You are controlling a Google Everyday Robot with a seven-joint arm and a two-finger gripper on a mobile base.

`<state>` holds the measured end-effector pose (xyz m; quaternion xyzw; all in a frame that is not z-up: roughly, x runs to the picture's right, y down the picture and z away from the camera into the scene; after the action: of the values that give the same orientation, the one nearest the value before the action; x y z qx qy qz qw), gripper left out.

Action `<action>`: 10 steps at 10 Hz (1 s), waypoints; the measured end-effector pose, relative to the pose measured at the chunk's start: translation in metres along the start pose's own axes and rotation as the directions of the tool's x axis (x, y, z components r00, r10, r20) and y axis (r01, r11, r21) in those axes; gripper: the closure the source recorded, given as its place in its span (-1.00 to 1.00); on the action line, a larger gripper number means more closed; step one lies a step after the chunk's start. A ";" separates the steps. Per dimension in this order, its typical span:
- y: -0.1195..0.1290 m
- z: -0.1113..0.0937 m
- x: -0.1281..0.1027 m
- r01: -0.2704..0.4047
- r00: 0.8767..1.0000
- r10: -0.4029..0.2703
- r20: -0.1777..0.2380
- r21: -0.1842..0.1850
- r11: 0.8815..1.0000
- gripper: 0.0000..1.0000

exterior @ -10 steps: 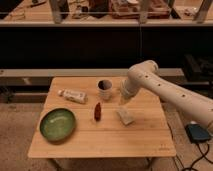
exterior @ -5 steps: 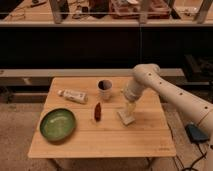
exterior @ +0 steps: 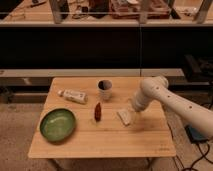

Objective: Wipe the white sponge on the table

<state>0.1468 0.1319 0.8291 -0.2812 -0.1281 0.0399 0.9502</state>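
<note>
Camera view, near to far. Front strip of the table (exterior: 100, 142) is pale plank wood, bamboo-like with a matte finish, and square.

Green bowl (exterior: 57, 124) sits front-left. It's round and shallow, with a glazed look.

The white sponge (exterior: 125, 116) is right of centre, lying flat on the tabletop. It's a small off-white block, soft-looking, turned at an angle to the planks.

Just left of it, apart, is a small dark-red oblong item (exterior: 98, 111). Can't identify it.

The gripper (exterior: 131, 109) is at the sponge's far-right edge, under the white arm (exterior: 172, 102), which comes in from the right. The arm shell is smooth plastic with a row of dark dots. The wrist covers the tip, so I can't tell whether the gripper is clamped on the sponge, only pressing it, or loose.

Further back, a white tube with a label (exterior: 73, 95) lies on its side at left. A cup (exterior: 104, 90) stands upright near centre, grey-white with a dark inside.

Step, my read: tool at the sponge, either still approaching or already on it, with no stroke under way.

Next move is to secure a grip on the sponge, if it isn't held already. The wipe then needs steady downward pressure with the sponge kept flat, sweeping over the open wood toward the front or right. A leftward stroke risks knocking the red item, and a backward one the cup. A soft sponge may fold or slip out if the load is uneven.
</note>
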 end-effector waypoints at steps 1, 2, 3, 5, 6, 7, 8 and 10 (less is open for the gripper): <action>0.002 0.003 -0.002 -0.044 0.998 0.045 -0.036 0.017 0.999 -0.60; 0.003 0.011 0.000 -0.093 0.994 0.094 -0.048 0.021 0.995 -0.60; 0.002 0.016 0.003 -0.118 0.992 0.119 -0.041 0.019 0.993 -0.60; -0.002 0.021 0.006 -0.148 0.989 0.148 -0.015 0.012 0.989 -0.60; -0.004 0.026 0.008 -0.155 0.988 0.155 0.013 0.011 0.988 -0.60; -0.004 0.029 0.014 -0.165 0.986 0.165 0.024 0.012 0.986 -0.60; -0.003 0.032 0.017 -0.171 0.985 0.170 0.031 0.011 0.985 -0.60; -0.002 0.040 0.019 -0.171 0.985 0.171 0.034 0.008 0.985 -0.60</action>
<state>0.1544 0.1538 0.8670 -0.2852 -0.1189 0.1266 0.9426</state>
